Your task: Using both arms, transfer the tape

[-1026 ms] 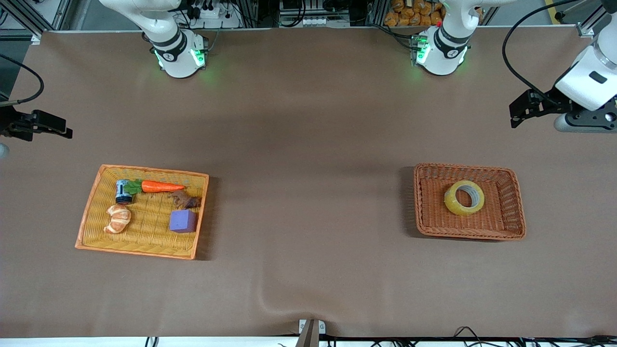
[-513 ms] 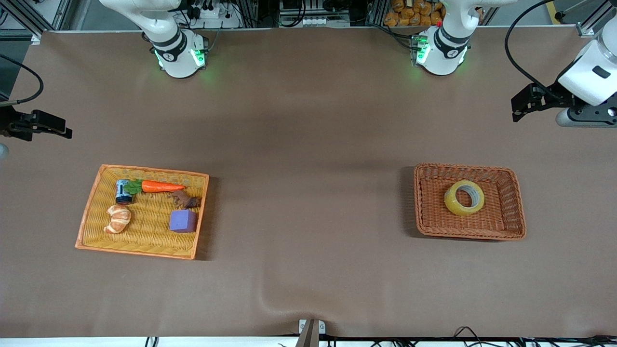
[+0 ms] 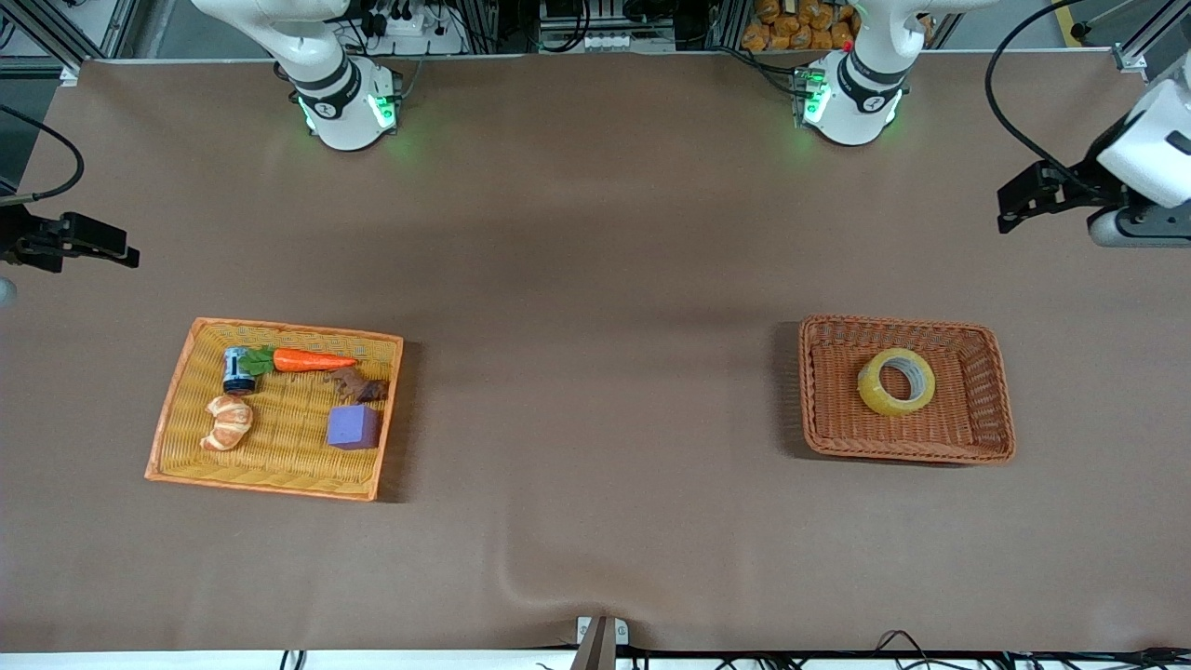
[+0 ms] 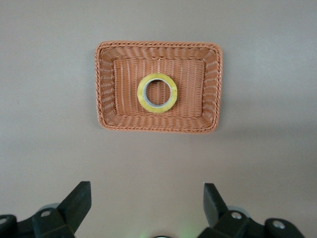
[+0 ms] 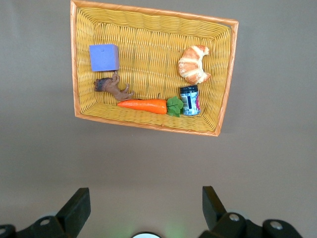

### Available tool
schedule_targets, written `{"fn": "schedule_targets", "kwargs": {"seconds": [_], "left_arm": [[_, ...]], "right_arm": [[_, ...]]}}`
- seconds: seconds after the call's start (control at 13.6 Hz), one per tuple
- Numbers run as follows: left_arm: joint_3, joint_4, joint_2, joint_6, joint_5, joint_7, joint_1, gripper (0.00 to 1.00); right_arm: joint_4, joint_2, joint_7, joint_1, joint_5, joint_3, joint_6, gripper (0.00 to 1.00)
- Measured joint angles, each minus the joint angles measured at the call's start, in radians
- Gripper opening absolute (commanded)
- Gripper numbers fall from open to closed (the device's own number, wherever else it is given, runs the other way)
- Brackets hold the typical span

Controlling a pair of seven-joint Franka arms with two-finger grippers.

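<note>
The tape [image 3: 867, 389], a translucent yellowish ring, lies flat in a brown wicker basket [image 3: 809, 391] toward the left arm's end of the table. It also shows in the left wrist view [image 4: 140, 94], inside the basket [image 4: 101, 84]. My left gripper [image 3: 1021, 198] is open and empty, high over the table at that end, well apart from the basket; its open fingers show in the left wrist view [image 4: 147, 203]. My right gripper [image 3: 102, 244] is open and empty, waiting over the table's right-arm end; it shows in its own wrist view [image 5: 146, 206].
A yellow wicker tray [image 3: 279, 465] toward the right arm's end holds a carrot [image 3: 312, 360], a croissant [image 3: 228, 423], a small can [image 3: 238, 370], a brown toy [image 3: 358, 384] and a purple cube [image 3: 353, 427]. Brown table between the two baskets.
My left gripper has drifted away from the basket, toward the table's left-arm edge and the base side. The right arm and the tape have not moved.
</note>
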Motion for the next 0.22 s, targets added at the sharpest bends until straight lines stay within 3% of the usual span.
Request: {"fn": "schedule_targets", "kwargs": {"seconds": [0.22], "left_arm": [[0.001,0.0,0.0,-0.006,-0.016,0.0,0.01,1.0]], "right_arm": [[0.0,0.0,0.0,0.0,0.0,0.001,0.0,1.0]]}}
